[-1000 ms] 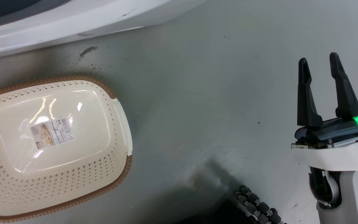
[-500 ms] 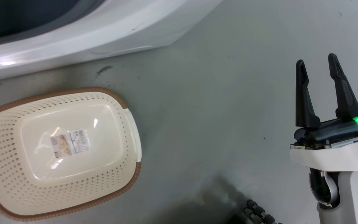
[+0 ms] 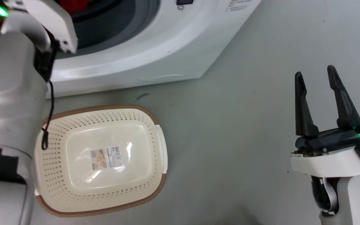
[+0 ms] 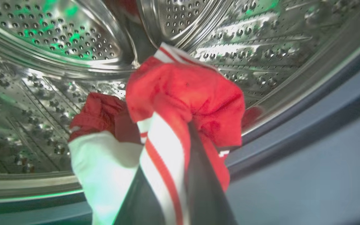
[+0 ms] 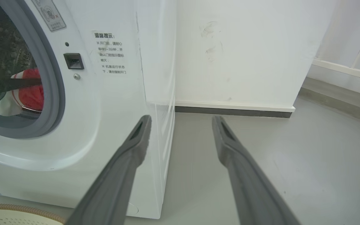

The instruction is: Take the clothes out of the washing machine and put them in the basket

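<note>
At eleven o'clock the left gripper (image 4: pixel 170 150) pinches the clothes (image 4: pixel 183 93) inside the washing machine (image 3: pixel 136 62), near its Chinese notice (image 5: pixel 109 53); the right gripper (image 3: pixel 314 72) gapes over grey floor (image 3: pixel 245 125).

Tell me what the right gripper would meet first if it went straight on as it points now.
Probably the wall, near its dark skirting. The right gripper, jaws open, points just past the machine; depth is unclear, so one finger might graze it first.

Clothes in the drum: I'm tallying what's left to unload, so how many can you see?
2, apparently: one bunched red garment gripped by the left claw, another red-and-white garment beside it in the drum. They could be one item; more may be hidden.
</note>
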Robot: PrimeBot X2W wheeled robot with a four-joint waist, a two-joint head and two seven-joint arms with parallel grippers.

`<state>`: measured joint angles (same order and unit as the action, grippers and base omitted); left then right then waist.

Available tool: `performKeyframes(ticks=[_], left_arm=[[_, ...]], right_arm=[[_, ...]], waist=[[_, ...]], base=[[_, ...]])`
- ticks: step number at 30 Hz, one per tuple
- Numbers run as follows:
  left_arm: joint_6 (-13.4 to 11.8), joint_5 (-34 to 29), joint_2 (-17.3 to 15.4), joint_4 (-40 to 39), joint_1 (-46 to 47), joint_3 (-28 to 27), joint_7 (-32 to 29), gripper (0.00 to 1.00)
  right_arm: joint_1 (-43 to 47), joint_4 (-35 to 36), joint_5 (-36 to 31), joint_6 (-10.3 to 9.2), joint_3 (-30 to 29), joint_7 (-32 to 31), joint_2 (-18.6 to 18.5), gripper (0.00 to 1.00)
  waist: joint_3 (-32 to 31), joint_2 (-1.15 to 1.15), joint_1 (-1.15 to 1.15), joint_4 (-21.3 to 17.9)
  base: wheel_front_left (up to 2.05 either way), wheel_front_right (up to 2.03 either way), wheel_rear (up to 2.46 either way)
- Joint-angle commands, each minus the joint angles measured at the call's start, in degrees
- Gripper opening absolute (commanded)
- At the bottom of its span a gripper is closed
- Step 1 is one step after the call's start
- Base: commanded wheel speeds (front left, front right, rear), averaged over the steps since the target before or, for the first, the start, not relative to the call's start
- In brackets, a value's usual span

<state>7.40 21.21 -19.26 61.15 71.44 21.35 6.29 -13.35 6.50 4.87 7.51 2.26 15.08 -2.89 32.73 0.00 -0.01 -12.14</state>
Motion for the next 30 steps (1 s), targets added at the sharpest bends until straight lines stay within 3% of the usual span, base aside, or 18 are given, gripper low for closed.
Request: performKeyframes(ticks=[1, 13, 22, 30], left_arm=[[0.01, -0.12, 0.19, -0.53, -1.33, 0.6, 0.98, 0.0], [-0.41, 2.98, 0.92, -9.48, -14.16, 1.04, 8.69, 0.0], [-2.78, 2.97, -0.39, -26.05, -26.76, -0.28, 9.03, 0.0], [-6.59, 2.92, -3.34, -42.72, -37.01, -0.67, 7.07, 0.0]], right_arm=[[0.83, -0.23, -0.38, -0.04, -0.22, 0.14, 0.03, 1.0], [4.93, -1.48, -2.49, -0.04, -1.03, 0.14, 0.03, 1.0], [8.35, -2.45, -2.85, -0.04, -0.82, 0.14, 0.03, 1.0], [11.21, -2.81, -3.19, -0.04, -0.6, 0.14, 0.04, 1.0]], waist=[[-2.77, 0.0, 0.01, 2.09], [-12.14, 0.0, 0.01, 6.16], [-18.5, 0.0, 0.01, 8.42], [-22.51, 0.0, 0.01, 9.62]], base=[[0.0, 0.0, 0.0], [0.0, 0.0, 0.0], [0.0, 0.0, 0.0], [0.0, 0.0, 0.0]])
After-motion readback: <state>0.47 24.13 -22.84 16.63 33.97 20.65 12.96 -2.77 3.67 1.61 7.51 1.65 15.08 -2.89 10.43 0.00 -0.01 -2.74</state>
